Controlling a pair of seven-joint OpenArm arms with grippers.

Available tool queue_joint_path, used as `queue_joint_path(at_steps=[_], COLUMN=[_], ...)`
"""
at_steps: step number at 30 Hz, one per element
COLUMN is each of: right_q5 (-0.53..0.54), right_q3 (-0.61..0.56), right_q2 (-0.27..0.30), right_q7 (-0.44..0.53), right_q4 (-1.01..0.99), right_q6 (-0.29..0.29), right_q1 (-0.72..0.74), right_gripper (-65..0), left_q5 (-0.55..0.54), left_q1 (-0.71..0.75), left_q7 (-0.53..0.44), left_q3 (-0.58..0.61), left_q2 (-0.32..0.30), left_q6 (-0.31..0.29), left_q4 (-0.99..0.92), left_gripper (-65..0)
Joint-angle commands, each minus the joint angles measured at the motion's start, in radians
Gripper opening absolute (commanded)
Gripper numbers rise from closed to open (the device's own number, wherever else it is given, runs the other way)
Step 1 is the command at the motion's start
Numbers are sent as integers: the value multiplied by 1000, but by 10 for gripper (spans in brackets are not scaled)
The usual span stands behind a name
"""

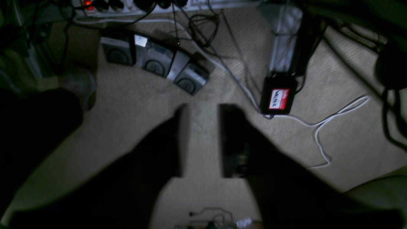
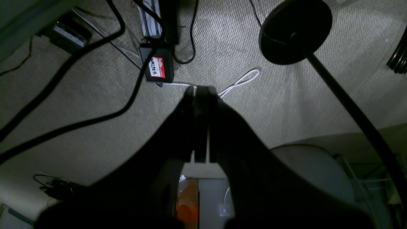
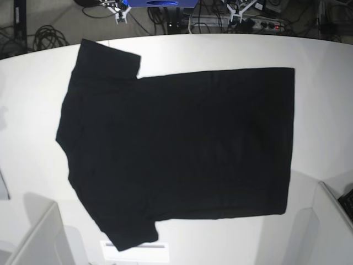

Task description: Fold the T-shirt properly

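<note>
The right gripper (image 2: 200,92) is pinched together on nothing, over carpet, a labelled black box (image 2: 158,68) just beyond its tips. The T-shirt (image 3: 176,149) lies flat on the white table (image 3: 33,110). The left gripper (image 1: 203,140) is partly open, holding nothing.

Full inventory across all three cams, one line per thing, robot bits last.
T-shirt: 1, black, spread flat on the table, sleeves toward base view's left, hem toward its right.
Table: 1, white, under the shirt.
Labelled box: 1, black with a red-white label, on the floor carpet.
White cable: 1, looping on the carpet beside that box.
Power bricks: 3, dark grey, in a row on the carpet.
Power strip: 1, white with a red light, beyond the table's far edge.
Round stand base: 1, black, on the carpet.
Left claw: 1, black, open, over the floor.
Right claw: 1, black, shut, over the floor.
</note>
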Motion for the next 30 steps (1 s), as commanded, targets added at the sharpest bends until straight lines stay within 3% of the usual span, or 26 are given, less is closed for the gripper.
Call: queue_joint_path(at_steps=[1,5,7,9,30], right_q5=[2,-1,-1,-3,-3], right_q3=[3,-2,-2,-3,-5], right_q2=[2,2,2,2,9], right_q7=[-2,-2,-2,-2,-2], right_q4=[-1,-1,-1,-1,1], right_q6=[-6,-6,-6,-6,-4], right_q1=[-6,-8,-8,-8,-2], right_gripper=[-650,-650,-650,-650,-650], left_q5=[2,2,2,2,3], left_q1=[5,5,5,5,25], left_q7=[1,1,1,1,-2], left_q3=[-3,-3,8,5,2], left_q2=[-3,-4,-4,-4,-9], left_q6=[3,3,3,3,3], left_q4=[3,3,3,2,8], left_gripper=[-418,-441,-522,-648,-650])
